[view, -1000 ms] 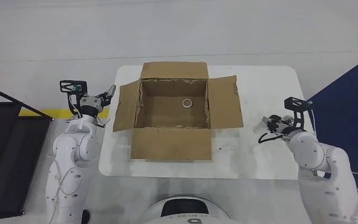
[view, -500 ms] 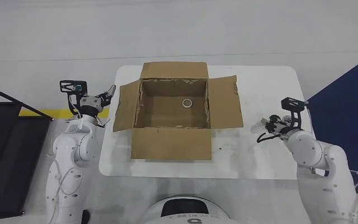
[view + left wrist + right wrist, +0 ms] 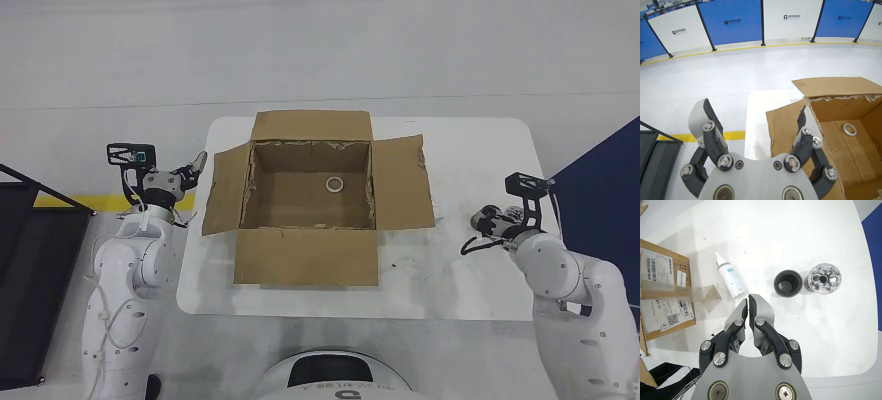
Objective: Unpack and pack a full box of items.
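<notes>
Spray bottle (image 3: pixel 730 279) — light, smooth plastic, which we judge slippery. It lies flat on the tabletop (image 3: pixel 791 237) between the box (image 3: pixel 664 285) flap and black sleeve (image 3: pixel 788 283); we would grip mid-body. Metal hub (image 3: pixel 822 278) — likely heavy, rigid. Right claw (image 3: pixel 749 298) clenched, empty; left claw (image 3: pixel 755 107) released beside the box.

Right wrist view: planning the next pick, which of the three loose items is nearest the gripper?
The white spray bottle, its base beside the right gripper; the black sleeve and metal hub sit farther off.
</notes>
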